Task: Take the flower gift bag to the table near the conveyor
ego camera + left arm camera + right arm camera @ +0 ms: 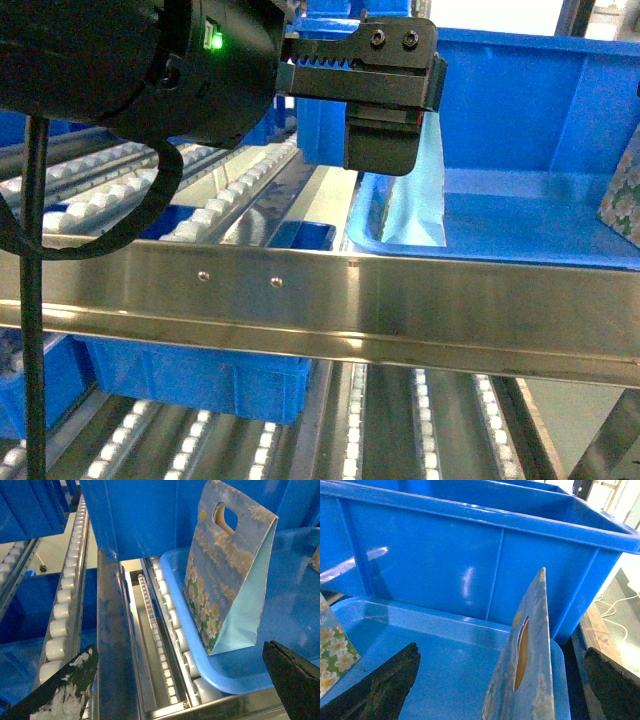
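Note:
A flower gift bag (pixel 227 575), sky blue with white daisies and a cut-out handle, stands upright in a shallow blue tray (pixel 280 645) on the conveyor (pixel 112 645). My left gripper (pixel 179 647) is open just short of it, the bag beyond the right finger's side. In the head view this gripper (pixel 385 150) hangs before the bag's pale side (pixel 415 195). My right gripper (pixel 501 649) is open, and a second flower bag (pixel 527 665) stands edge-on between its fingers (pixel 380 685), untouched. The table is out of view.
A deep blue bin (pixel 485 565) rises behind the tray. The conveyor's steel front rail (pixel 320 300) crosses the head view, with white rollers (pixel 100 200) and more blue bins (pixel 190 375) below. A flower bag (pixel 625 195) shows at the right edge.

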Controlling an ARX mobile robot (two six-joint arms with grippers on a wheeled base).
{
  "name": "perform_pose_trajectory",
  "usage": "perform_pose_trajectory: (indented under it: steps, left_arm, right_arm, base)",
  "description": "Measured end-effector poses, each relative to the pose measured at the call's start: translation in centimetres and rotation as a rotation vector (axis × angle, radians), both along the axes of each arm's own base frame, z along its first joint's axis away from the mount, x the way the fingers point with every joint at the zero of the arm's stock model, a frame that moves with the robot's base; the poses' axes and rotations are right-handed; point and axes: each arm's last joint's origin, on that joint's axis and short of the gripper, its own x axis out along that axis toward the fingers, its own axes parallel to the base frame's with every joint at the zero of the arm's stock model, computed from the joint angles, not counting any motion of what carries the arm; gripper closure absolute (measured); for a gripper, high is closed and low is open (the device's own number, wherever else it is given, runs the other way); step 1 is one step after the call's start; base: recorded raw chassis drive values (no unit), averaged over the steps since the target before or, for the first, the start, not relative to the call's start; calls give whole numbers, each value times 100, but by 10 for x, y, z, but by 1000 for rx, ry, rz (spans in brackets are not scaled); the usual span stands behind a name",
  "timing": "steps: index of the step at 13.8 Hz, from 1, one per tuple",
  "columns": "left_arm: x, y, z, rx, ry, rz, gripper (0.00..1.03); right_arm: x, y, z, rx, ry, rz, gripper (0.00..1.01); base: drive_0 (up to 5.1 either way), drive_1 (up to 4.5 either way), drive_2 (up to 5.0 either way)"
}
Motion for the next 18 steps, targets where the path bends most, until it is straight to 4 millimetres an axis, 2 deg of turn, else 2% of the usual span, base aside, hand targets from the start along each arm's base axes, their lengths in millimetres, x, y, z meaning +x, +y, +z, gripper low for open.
perform_pose_trajectory:
  steps: [3, 6, 11, 12, 14, 15, 16, 18]
  left_arm:
    - [0, 0, 0, 0, 0, 0, 5]
    - [0, 0, 0, 0, 0, 0, 5]
    - [0, 0, 0, 0, 0, 0, 5]
    - [0, 0, 0, 0, 0, 0, 5]
    - [0, 0, 0, 0, 0, 0, 5]
    - [0, 0, 0, 0, 0, 0, 5]
    - [0, 0, 0, 0, 0, 0, 5]
    - [0, 0, 0, 0, -1, 0, 5]
  right_arm:
    - [0, 0, 0, -10, -1, 2, 3]
    - [0, 0, 0, -11, -1, 3, 34]
    - [0, 0, 0, -12, -1, 0, 96]
    - [0, 0, 0, -15, -5, 0, 99]
    - [-1, -3, 4, -21, -16, -28, 99]
    - [-4, -4, 13, -24, -47, -35, 99]
    - [-8, -5, 25, -26, -81, -34, 99]
    - [-18, -8, 63, -27, -197, -20, 99]
  base:
    - [0, 0, 0]
    - [0, 0, 0]
    - [0, 0, 0]
    - [0, 0, 0]
    - [0, 0, 0]
    - [0, 0, 0]
    - [0, 0, 0]
    - [0, 0, 0]
